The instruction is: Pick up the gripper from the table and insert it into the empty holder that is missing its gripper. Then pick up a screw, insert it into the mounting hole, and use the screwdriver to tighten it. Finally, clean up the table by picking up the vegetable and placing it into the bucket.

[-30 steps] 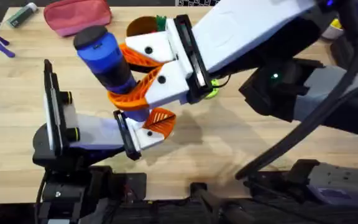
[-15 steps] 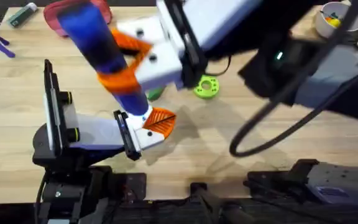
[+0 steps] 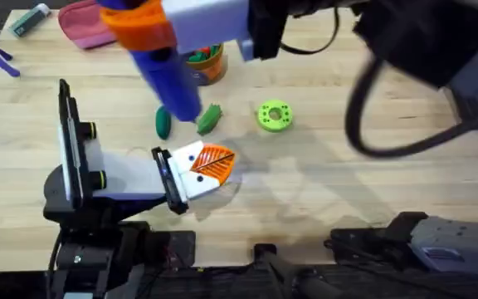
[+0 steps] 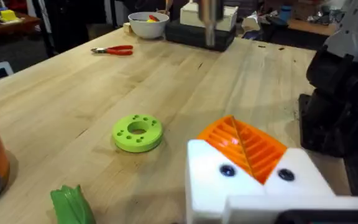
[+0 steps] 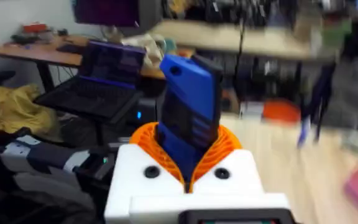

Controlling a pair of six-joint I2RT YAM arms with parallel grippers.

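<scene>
Two arms in my overhead view. My right gripper [image 3: 152, 25], at the upper middle of the frame, is clenched on the blue screwdriver [image 3: 168, 79], which slants down toward two green vegetable pieces [image 3: 210, 118]. The bucket [image 3: 206, 62] sits just behind it. My left gripper [image 3: 202, 170], lower left of centre, is closed and holds nothing. A green disc [image 3: 274, 115] lies right of centre.

place: lab/workshop | cues: wooden bench [image 4: 61, 93], pliers [image 4: 114, 50], laptop [image 5: 98, 84]
</scene>
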